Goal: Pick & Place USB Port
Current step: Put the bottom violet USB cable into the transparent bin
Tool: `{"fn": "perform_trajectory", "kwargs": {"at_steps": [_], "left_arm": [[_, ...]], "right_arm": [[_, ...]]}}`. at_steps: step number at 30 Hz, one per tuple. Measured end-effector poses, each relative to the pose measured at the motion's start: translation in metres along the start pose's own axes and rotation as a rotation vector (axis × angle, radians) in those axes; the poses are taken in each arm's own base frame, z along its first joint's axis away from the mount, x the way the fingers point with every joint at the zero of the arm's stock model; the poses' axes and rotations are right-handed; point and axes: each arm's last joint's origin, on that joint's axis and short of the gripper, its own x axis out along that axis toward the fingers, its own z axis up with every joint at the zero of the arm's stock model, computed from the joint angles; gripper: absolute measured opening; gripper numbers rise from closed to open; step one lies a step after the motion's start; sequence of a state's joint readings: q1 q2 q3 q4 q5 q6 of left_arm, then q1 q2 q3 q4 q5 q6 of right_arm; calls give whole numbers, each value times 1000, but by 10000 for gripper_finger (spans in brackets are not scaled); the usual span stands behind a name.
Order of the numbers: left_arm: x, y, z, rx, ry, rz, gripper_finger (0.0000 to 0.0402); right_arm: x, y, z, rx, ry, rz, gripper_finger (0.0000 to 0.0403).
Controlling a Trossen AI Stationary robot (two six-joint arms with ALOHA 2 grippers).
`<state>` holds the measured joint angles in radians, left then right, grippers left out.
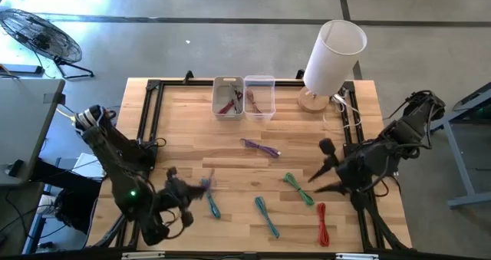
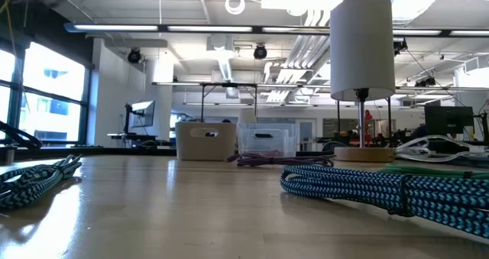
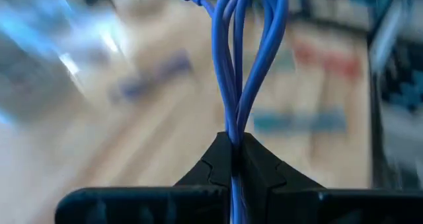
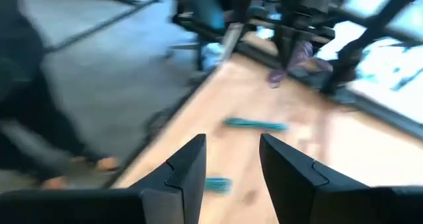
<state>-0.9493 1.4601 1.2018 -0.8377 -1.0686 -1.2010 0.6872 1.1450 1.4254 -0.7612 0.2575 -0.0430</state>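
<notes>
- Our left gripper point(image 3: 234, 159) pinches the looped purple USB cable point(image 3: 246, 59) thinly; swinging toward the clear plastic bins point(image 1: 244, 97) could slip it.
- Our right gripper point(image 4: 231, 159) waits spread, empty.

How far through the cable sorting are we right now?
Done: both bins already hold reddish cables. In hand: the left tool is shut on a purple cable, lifted off the wood. Left: purple, green, teal and red cables lie on the table. The right tool is open and empty.
</notes>
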Motion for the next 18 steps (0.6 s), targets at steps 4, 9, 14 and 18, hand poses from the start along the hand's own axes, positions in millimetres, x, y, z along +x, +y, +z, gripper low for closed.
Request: {"fn": "perform_trajectory", "kwargs": {"at_steps": [4,9,14,18], "left_arm": [[-7,9,17,10,-252,89,5],[-15,24,33,64,-340,144,5],[-10,40,44,99,-322,200,5],[-3,46,53,128,-278,224,5]], "right_arm": [[0,-9,6,-30,-52,-177,133],[5,-26,17,-3,-141,-297,133],[23,-43,20,29,-172,-287,134],[39,-57,22,39,-194,-294,147]]}}
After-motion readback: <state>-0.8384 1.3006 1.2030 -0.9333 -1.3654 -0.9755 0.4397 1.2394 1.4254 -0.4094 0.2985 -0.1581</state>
